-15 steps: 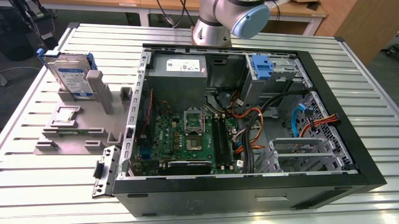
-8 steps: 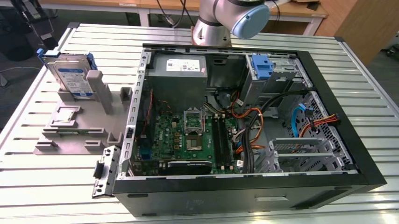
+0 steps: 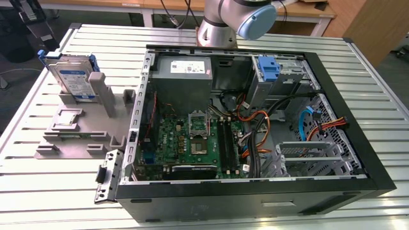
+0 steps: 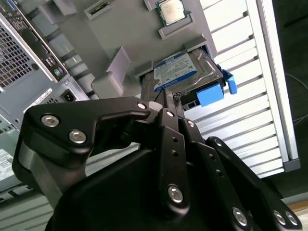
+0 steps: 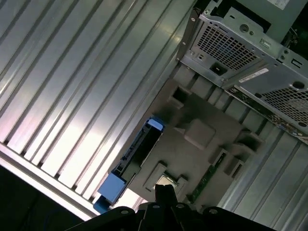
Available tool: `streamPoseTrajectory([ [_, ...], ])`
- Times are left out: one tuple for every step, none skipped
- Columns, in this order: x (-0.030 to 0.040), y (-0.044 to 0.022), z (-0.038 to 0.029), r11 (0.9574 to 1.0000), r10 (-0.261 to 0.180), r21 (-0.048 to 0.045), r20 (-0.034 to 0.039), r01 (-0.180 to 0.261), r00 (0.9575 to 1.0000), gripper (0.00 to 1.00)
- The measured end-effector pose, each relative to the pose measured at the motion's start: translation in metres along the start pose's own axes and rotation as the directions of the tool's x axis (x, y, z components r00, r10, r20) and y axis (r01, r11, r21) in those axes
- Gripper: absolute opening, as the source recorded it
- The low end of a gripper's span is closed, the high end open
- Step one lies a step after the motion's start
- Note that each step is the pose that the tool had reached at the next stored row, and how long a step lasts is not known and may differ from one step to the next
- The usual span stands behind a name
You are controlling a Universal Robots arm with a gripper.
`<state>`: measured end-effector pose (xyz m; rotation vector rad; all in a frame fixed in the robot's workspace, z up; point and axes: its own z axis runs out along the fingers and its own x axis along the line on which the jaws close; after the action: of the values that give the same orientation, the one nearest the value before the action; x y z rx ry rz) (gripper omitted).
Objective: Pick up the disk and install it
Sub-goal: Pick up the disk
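The disk (image 3: 72, 79) stands upright on its edge in a slot of a grey holder (image 3: 83, 139), its blue bracket wrapping its sides and its labelled face turned towards the exterior camera. The holder lies on the slatted bench (image 3: 38, 201) near the exterior view's left edge, just beside the open case, and the disk sits at the holder's end nearest the bench edge where the arm's base (image 3: 216, 33) stands. In the second wrist view the pincer (image 4: 166, 96) points down at the disk (image 4: 185, 72) from above, its tip lined up with the rim of the labelled face; it is apart from the disk, which rests in its slot. In the first wrist view the disk (image 5: 137, 154) shows edge-on, with the pincer (image 5: 163, 188) over the holder close beside it. The pincer is closed, with nothing in it. A small square chip (image 4: 171, 10) lies flat in a recess of the holder near the disk. Inside the case a grey power box (image 3: 185, 69) and a blue caddy (image 3: 269, 67) sit along the far wall
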<state>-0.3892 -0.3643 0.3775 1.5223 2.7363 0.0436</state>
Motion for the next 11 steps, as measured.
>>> streamPoseTrajectory([
  [0.0, 0.0, 0.0, 0.9999, 0.011, 0.0001, 0.0002, -0.011, 0.9999, 0.1],
  [0.0, 0.0, 0.0001, 0.9997, 0.025, 0.0002, 0.0005, -0.025, 0.9997, 0.1],
  [0.0001, 0.0, 0.0001, 0.9993, 0.037, 0.0002, 0.0008, -0.037, 0.9993, 0.1],
  [0.0001, 0.0001, 0.0002, 0.9988, 0.049, 0.0002, 0.0011, -0.049, 0.9988, 0.1],
  [0.0002, 0.0001, 0.0002, 0.9981, 0.061, 0.0003, 0.0014, -0.061, 0.9981, 0.1],
  [0.0002, 0.0001, 0.0002, 0.9974, 0.072, 0.0003, 0.0017, -0.072, 0.9974, 0.1],
  [0.0003, 0.0001, 0.0003, 0.9965, 0.084, 0.0003, 0.002, -0.084, 0.9965, 0.1],
  [0.0003, 0.0001, 0.0003, 0.9954, 0.096, 0.0002, 0.0023, -0.096, 0.9954, 0.1],
  [0.0003, 0.0002, 0.0004, 0.9941, 0.108, 0.0003, 0.0026, -0.108, 0.9941, 0.1],
  [0.0004, 0.0002, 0.0004, 0.9928, 0.12, 0.0005, 0.0028, -0.12, 0.9928, 0.1],
  [0.0004, 0.0002, 0.0005, 0.9913, 0.131, 0.0007, 0.003, -0.131, 0.9913, 0.1],
])
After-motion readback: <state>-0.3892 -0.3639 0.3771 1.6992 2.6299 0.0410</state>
